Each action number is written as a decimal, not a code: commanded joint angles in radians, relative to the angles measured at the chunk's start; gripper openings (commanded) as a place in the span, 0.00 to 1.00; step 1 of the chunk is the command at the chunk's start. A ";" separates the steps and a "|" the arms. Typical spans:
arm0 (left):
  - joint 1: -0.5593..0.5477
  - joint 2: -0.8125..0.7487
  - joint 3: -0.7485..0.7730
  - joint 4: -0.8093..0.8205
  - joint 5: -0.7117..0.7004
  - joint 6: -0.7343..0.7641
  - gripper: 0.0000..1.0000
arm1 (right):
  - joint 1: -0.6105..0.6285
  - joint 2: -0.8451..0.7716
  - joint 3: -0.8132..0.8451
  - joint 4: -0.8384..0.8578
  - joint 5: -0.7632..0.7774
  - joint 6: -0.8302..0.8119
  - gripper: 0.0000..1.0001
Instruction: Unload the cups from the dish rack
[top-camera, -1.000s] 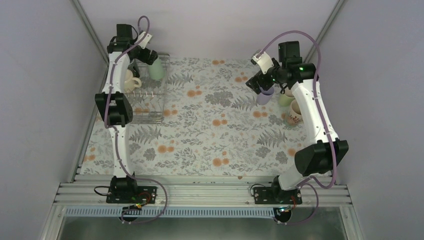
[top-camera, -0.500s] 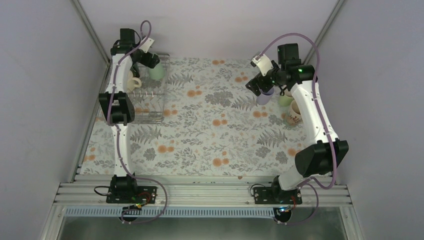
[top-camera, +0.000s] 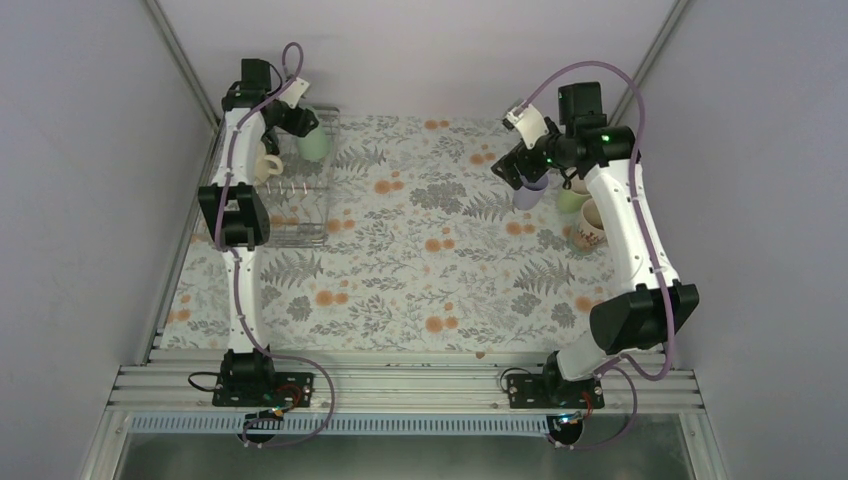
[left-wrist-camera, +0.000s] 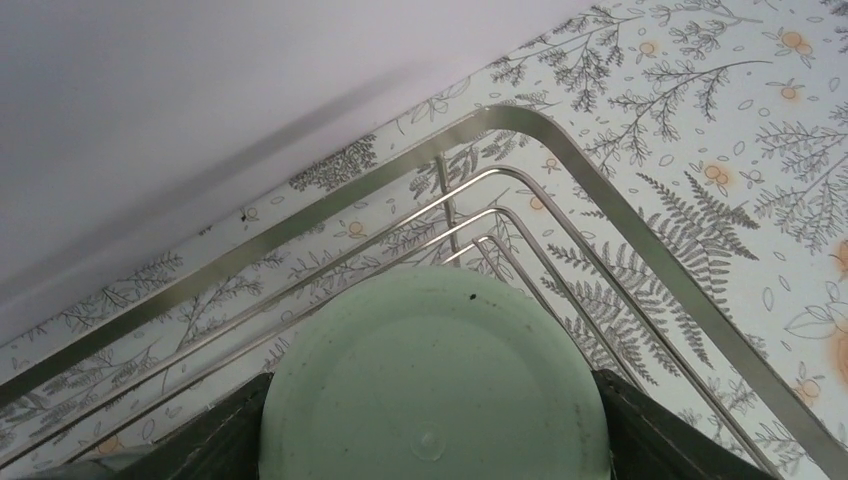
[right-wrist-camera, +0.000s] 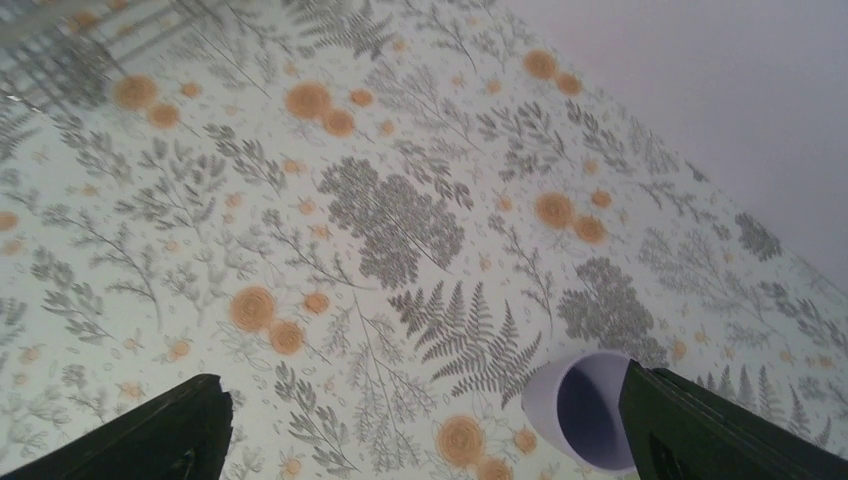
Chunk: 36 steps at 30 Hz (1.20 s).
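Observation:
My left gripper (top-camera: 305, 125) is shut on the mint-green tumbler (top-camera: 315, 146) at the far right corner of the dish rack (top-camera: 318, 225). In the left wrist view the tumbler's base (left-wrist-camera: 430, 380) fills the space between both fingers (left-wrist-camera: 215, 440), over the rack's rounded corner (left-wrist-camera: 620, 200). A cream-yellow mug (top-camera: 265, 166) stands in the rack beside the left arm. My right gripper (top-camera: 523, 168) is open, high above the lilac tumbler (top-camera: 528, 193). In the right wrist view the lilac tumbler (right-wrist-camera: 585, 410) stands upright on the cloth next to the right finger (right-wrist-camera: 700, 425). The dark green-black mug is hidden.
A pale yellow-green cup (top-camera: 571, 200) and a beige patterned mug (top-camera: 590, 228) stand on the floral cloth right of the lilac tumbler, under the right arm. The back wall is close behind the rack. The rack's corner shows blurred in the right wrist view (right-wrist-camera: 60, 50).
The left arm has come down and closed its gripper on the mint-green tumbler. The right gripper has risen a little over the lilac tumbler.

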 joint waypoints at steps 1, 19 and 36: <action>-0.006 -0.099 0.017 -0.049 0.018 0.010 0.38 | 0.016 -0.009 0.080 -0.051 -0.122 0.018 1.00; -0.326 -0.708 -0.247 0.018 0.006 -0.072 0.15 | 0.012 0.144 0.208 -0.231 -0.945 0.014 1.00; -0.542 -0.584 -0.063 0.054 0.229 -0.087 0.13 | -0.134 0.392 0.342 -0.229 -1.258 0.062 1.00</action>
